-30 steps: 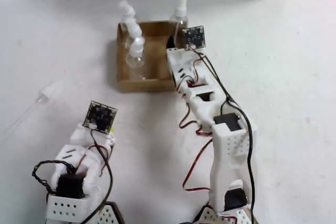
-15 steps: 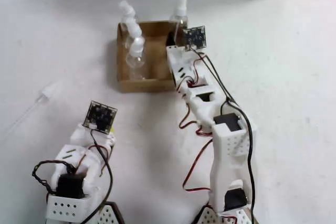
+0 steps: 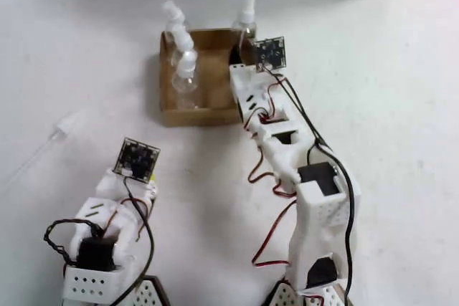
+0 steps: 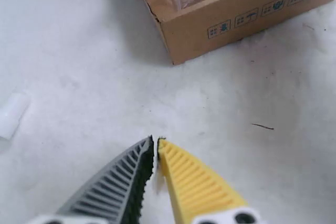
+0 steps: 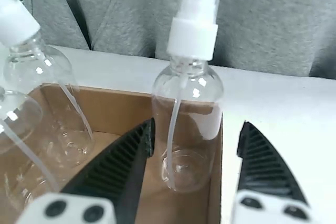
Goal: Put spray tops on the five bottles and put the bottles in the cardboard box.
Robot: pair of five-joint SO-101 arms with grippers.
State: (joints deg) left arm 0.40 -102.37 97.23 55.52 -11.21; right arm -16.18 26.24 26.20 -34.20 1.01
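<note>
R tool [image 5: 197,127] is wide open w/ fingers either side of a capped bottle [image 5: 189,124] standing in far corner of cardboard box [image 3: 201,116], gripping nothing. Box wall sits btw bottle and one finger. Other bottles [image 3: 186,69] line opposite wall. L tool [image 4: 156,141] is closed and empty over the surface [image 3: 373,69], near box. Loose spray top [image 3: 64,125] lies well apart.

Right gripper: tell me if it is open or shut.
Open. The right gripper has its fingers spread wide, one on each side of the upright bottle in the box.
</note>
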